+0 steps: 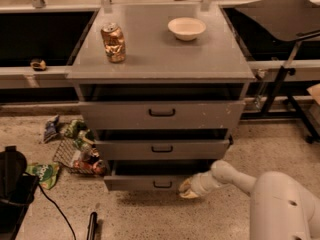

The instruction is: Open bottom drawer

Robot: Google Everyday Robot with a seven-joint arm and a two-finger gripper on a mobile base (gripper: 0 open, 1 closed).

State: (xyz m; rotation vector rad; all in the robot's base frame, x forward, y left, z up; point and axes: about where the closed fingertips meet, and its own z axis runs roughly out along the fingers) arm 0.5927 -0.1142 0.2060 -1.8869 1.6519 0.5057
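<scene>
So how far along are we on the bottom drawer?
Done: the bottom drawer stands partly pulled out, with a dark gap showing above its front. In hand: the gripper is low at the drawer front, just right of the handle. Left: backing the gripper away, since the drawer is open and its inside shows.

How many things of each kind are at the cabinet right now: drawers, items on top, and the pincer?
Grey metal drawers: 3 (tall top drawer, middle drawer, narrow bottom drawer)
Dented copper-coloured drink can: 1
Round white bowl: 1
White robot pincer: 1, low at the right end of the bottom drawer's front
Total: 6
</scene>
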